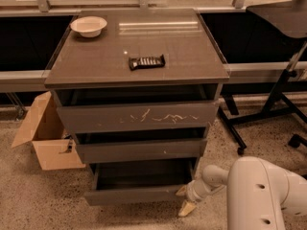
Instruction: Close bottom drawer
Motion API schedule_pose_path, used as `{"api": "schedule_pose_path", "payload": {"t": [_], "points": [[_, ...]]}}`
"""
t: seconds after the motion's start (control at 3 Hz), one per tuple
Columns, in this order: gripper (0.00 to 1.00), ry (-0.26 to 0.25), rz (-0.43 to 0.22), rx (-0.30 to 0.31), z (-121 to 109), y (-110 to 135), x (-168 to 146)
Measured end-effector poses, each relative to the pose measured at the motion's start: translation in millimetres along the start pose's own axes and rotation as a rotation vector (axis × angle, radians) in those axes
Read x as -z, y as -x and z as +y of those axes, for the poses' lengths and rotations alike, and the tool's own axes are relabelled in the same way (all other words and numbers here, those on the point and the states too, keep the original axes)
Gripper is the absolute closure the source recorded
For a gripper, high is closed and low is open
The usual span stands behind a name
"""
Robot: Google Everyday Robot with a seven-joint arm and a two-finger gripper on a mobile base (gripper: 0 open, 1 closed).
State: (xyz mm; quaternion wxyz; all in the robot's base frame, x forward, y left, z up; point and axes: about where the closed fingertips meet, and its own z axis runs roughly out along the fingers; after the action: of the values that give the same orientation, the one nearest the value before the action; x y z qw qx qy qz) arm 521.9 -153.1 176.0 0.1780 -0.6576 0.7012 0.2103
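Note:
The bottom drawer (pixel 136 194) of the dark grey-brown cabinet stands pulled out, its slim plain front near the floor and its inside showing empty. My gripper (pixel 184 200) is low at the drawer front's right end, its cream fingertips (pixel 186 208) next to the front's right corner. The white arm (pixel 259 190) reaches in from the lower right. Above are the middle drawer (pixel 141 150) with a small white speck and the tall top drawer (pixel 139 116) with white scratches.
A white bowl (pixel 88 26) and a dark flat bar (pixel 147 62) lie on the cabinet top. An open cardboard box (pixel 45 133) stands on the floor to the left. A black table base (pixel 268 104) with castors stands to the right.

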Motion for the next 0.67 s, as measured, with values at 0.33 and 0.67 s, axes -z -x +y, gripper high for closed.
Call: {"api": "schedule_pose_path", "payload": {"t": [0.33, 0.67], "points": [[0.00, 0.000, 0.000, 0.000, 0.0, 0.0, -0.1], [0.00, 0.000, 0.000, 0.000, 0.1, 0.0, -0.1]]}}
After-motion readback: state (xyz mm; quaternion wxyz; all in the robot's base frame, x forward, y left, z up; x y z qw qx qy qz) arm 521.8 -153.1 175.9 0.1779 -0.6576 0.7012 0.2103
